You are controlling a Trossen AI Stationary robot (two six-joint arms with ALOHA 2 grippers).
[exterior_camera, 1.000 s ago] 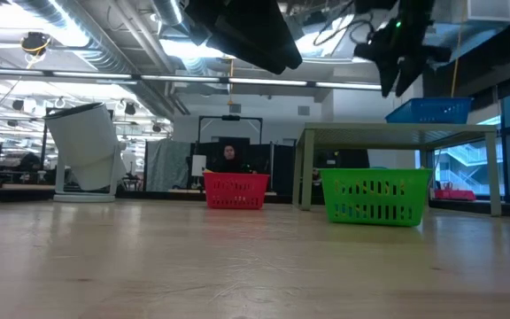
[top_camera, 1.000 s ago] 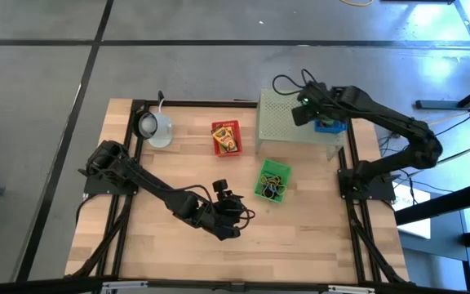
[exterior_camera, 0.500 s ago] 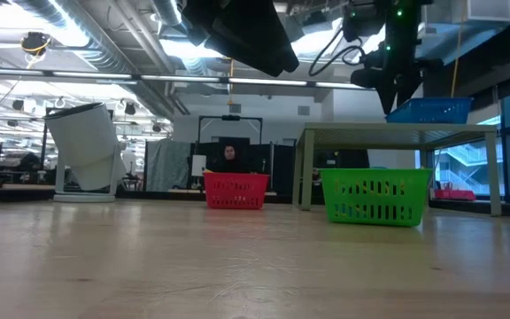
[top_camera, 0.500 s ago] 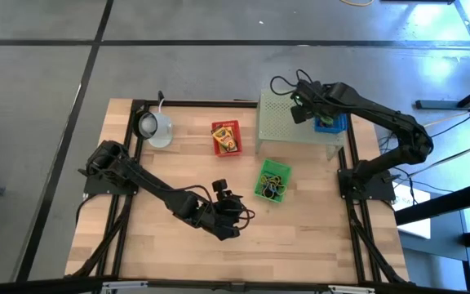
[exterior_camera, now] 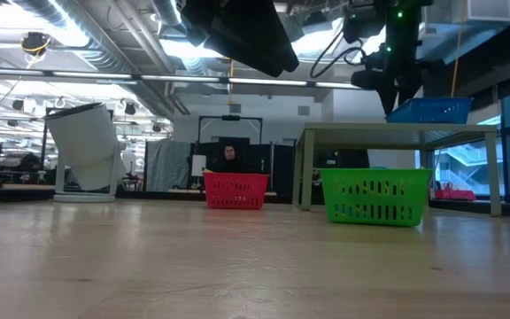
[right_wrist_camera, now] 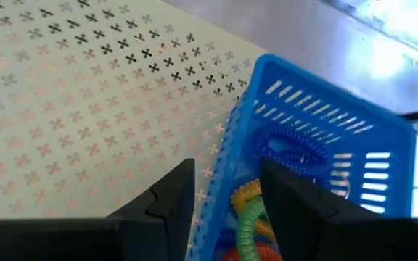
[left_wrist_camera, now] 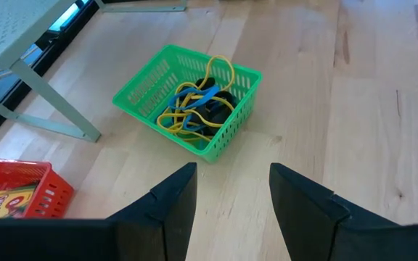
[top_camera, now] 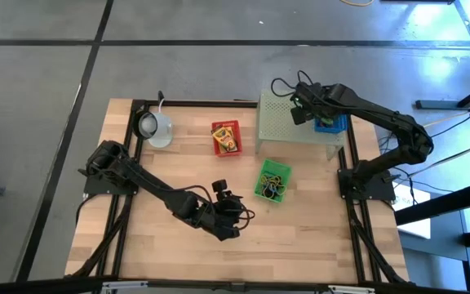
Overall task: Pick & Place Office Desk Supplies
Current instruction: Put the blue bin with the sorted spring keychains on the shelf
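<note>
Right gripper (right_wrist_camera: 223,192) hangs over the pale green perforated stand (top_camera: 288,121) at the near wall of the blue basket (right_wrist_camera: 325,156), fingers parted and empty; coiled loops (right_wrist_camera: 256,210) (yellow, green, red) lie in the basket, looking light, springy and liable to tangle, so one finger through a coil seems better than pinching its slick outside. Left gripper (left_wrist_camera: 231,196) waits well above the table, fingers apart and empty, near the green basket (left_wrist_camera: 187,101) holding yellow and blue bands (left_wrist_camera: 194,109).

Overhead, table-level, two wrist cameras (close)
</note>
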